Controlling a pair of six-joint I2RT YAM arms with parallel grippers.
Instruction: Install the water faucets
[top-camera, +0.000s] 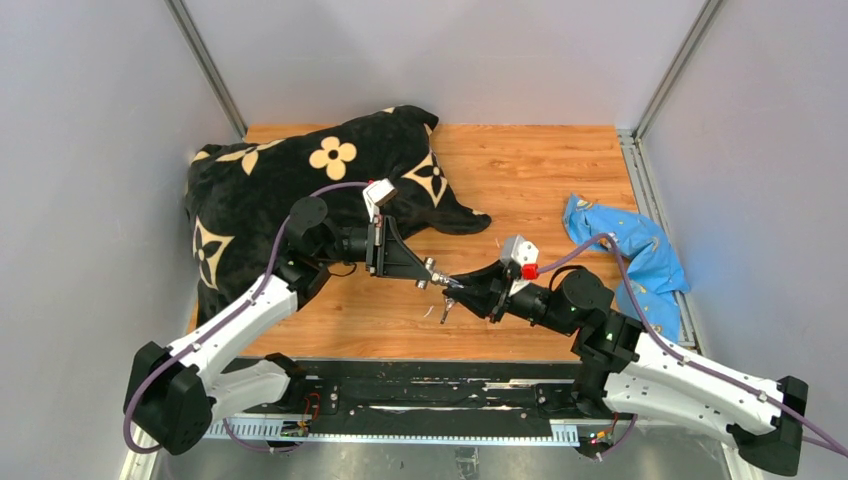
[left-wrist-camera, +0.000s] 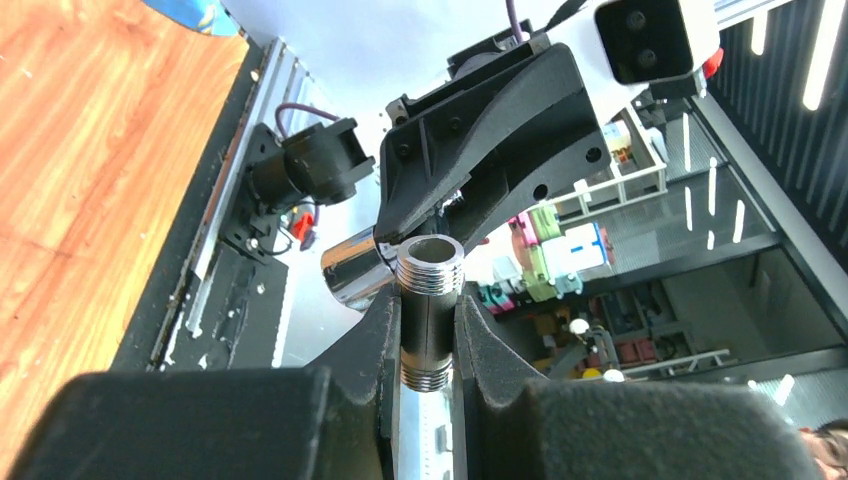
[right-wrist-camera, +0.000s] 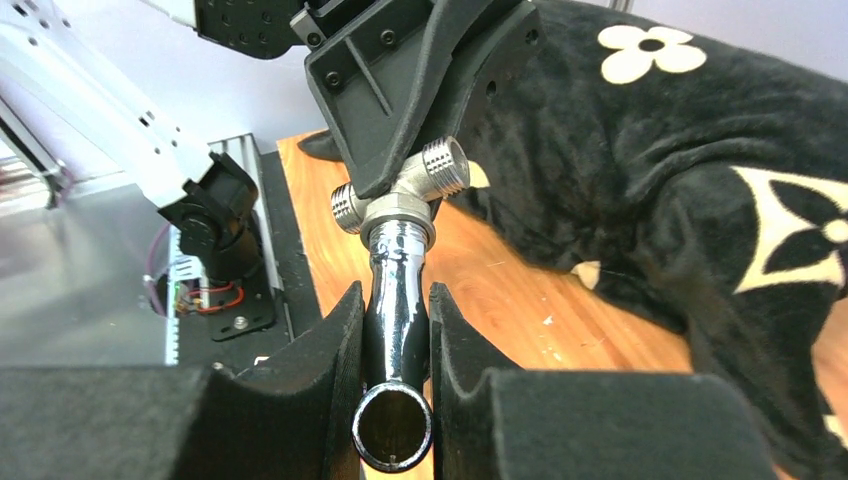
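My left gripper (top-camera: 432, 272) is shut on a short silver fitting (left-wrist-camera: 430, 322) with threaded ends, gripped across its middle between the pads (left-wrist-camera: 375, 345). My right gripper (top-camera: 470, 288) is shut on the chrome tap piece (right-wrist-camera: 397, 320), its open round end facing the right wrist camera. The two parts meet above the wooden table (top-camera: 540, 170), just in front of the arms. In the right wrist view the fitting (right-wrist-camera: 445, 167) sits on the tap's collar, forming a T, under the left gripper's black body (right-wrist-camera: 420, 70). In the left wrist view the chrome tap (left-wrist-camera: 355, 272) touches the fitting's left side.
A black blanket with tan flowers (top-camera: 290, 190) covers the table's far left. A crumpled blue plastic bag (top-camera: 630, 250) lies at the right edge. A black rail with cables (top-camera: 420, 395) runs along the near edge between the arm bases.
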